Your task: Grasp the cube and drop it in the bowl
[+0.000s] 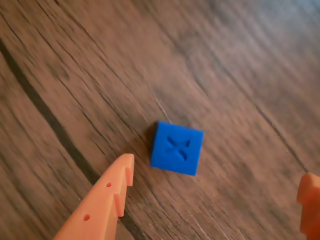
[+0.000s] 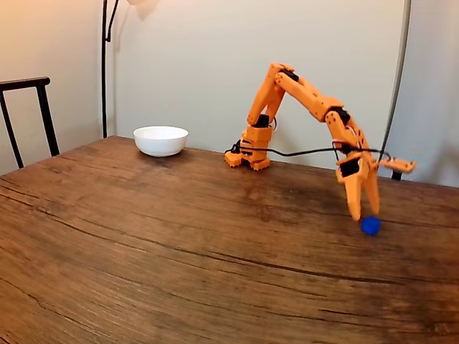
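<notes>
One blue cube (image 1: pixel 176 148) lies on the wooden table (image 1: pixel 75 65), an X-shaped recess moulded into its upper face; no writing is legible anywhere. Cube edges are sharp, the finish matte plastic. Table surface is dark brown with pronounced grain and long dark cracks. In the wrist view the orange gripper (image 1: pixel 217 175) stands spread wide, empty, one ridged, pointed finger (image 1: pixel 107 200) just beside the cube, the other at the right edge. In the fixed view the gripper (image 2: pixel 364 213) slants down toward the cube (image 2: pixel 370 226). White glossy round bowl (image 2: pixel 161 140) sits well apart, near the table's far left.
</notes>
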Motion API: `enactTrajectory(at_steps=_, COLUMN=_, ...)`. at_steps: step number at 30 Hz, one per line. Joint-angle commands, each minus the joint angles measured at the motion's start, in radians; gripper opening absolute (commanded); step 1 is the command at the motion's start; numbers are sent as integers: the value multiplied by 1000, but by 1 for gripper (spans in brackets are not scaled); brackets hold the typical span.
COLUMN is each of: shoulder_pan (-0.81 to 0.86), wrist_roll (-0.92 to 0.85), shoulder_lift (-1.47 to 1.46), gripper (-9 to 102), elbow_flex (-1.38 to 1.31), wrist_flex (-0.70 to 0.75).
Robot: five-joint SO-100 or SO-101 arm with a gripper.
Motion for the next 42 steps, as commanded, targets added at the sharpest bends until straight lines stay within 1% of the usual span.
enactTrajectory(at_steps=1, shoulder_pan=2, wrist_roll=-5, shoulder_lift=-8, gripper=45, elbow_flex=-43, wrist_flex=-18)
enactTrajectory(at_steps=7, shoulder_pan=3, wrist_roll=-6, shoulder_lift=-57, gripper=45, elbow_flex=-40, wrist_flex=-95)
enactTrajectory(at_steps=16, shoulder_pan=-8, wrist_roll=-34, shoulder_lift=-83, gripper=45, elbow_flex=-44, wrist_flex=-98)
enactTrajectory(at_steps=20, shoulder_pan=-11, wrist_roll=-61, shoulder_lift=-84, gripper=45, elbow_flex=-28, wrist_flex=-146)
enactTrajectory(at_steps=24, shoulder_pan=-18, wrist_roll=-61, shoulder_lift=-84, gripper=45, elbow_flex=-26, wrist_flex=-143)
enactTrajectory(at_steps=25, shoulder_pan=-18, wrist_roll=-61, shoulder_lift=-84, gripper=44, elbow_flex=-26, wrist_flex=-143)
enactTrajectory(at_steps=30, shoulder_pan=-26, wrist_roll=-101, shoulder_lift=-84, gripper=35, elbow_flex=15, wrist_flex=-152)
enactTrajectory(at_steps=42, shoulder_pan=-23, wrist_roll=-110, shoulder_lift=-91, gripper=34, elbow_flex=15, wrist_flex=-152)
